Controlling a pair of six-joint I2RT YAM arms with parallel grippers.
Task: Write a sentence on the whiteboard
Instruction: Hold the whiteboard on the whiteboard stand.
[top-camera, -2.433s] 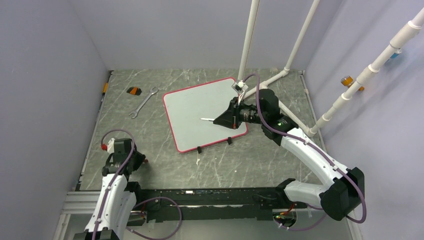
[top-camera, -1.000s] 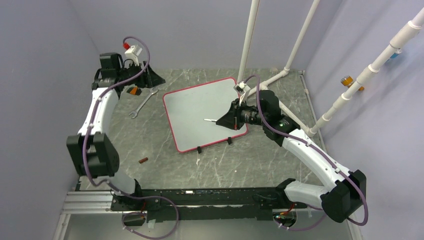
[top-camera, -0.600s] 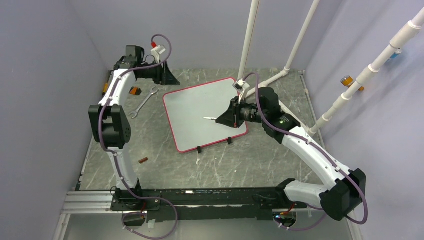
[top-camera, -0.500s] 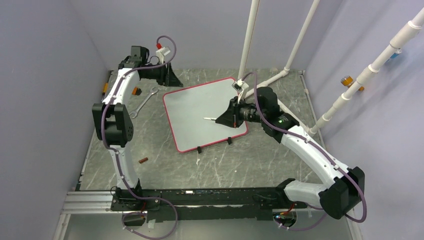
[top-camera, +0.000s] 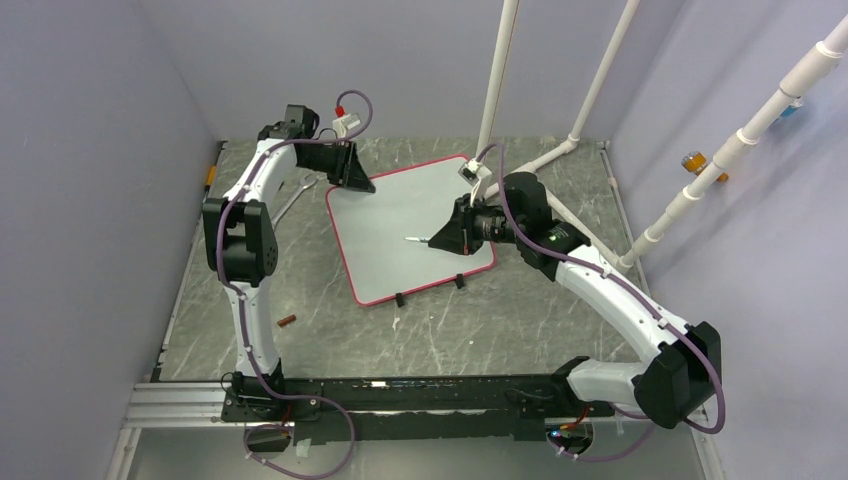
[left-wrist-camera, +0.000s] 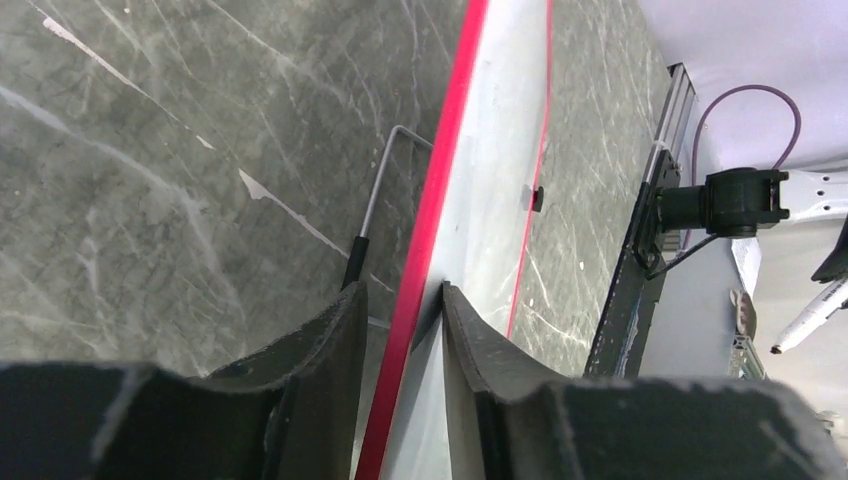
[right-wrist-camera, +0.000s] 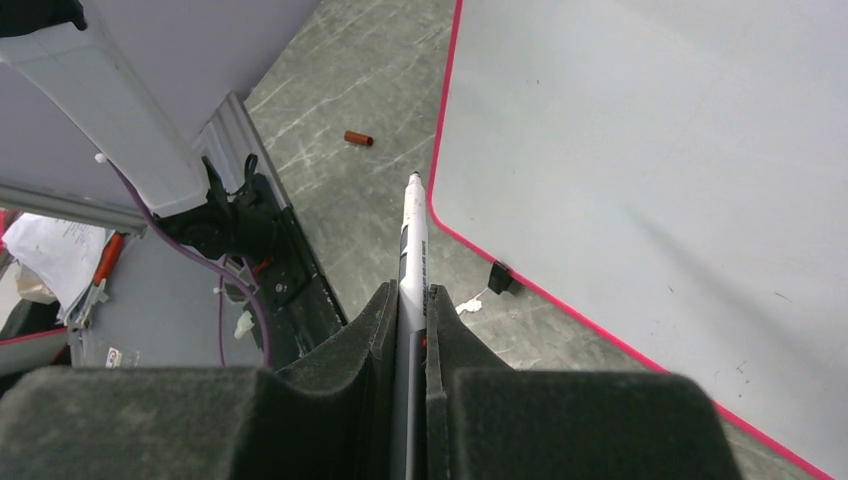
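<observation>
Whiteboard (top-camera: 400, 215) stands propped at a slant and askew on the table (top-camera: 450, 330), its black feet (top-camera: 398, 298) toward the arms. The left pincer (left-wrist-camera: 402, 300) is right on the far-left corner, one finger on either side of the red frame. Whether it's actually gripping, I cannot tell. Across the board, the right pincer (right-wrist-camera: 410, 295) is pressed tight on a white marker (right-wrist-camera: 412, 240), tip out over the middle of the board. A small brown cylinder (top-camera: 287, 320) sits alone near the left arm.

Pale grey whiteboard (top-camera: 405, 225), red-pink frame; dark grey white-veined table (top-camera: 440, 330); white marker (right-wrist-camera: 412, 255); red-brown cylinder (right-wrist-camera: 358, 138).
</observation>
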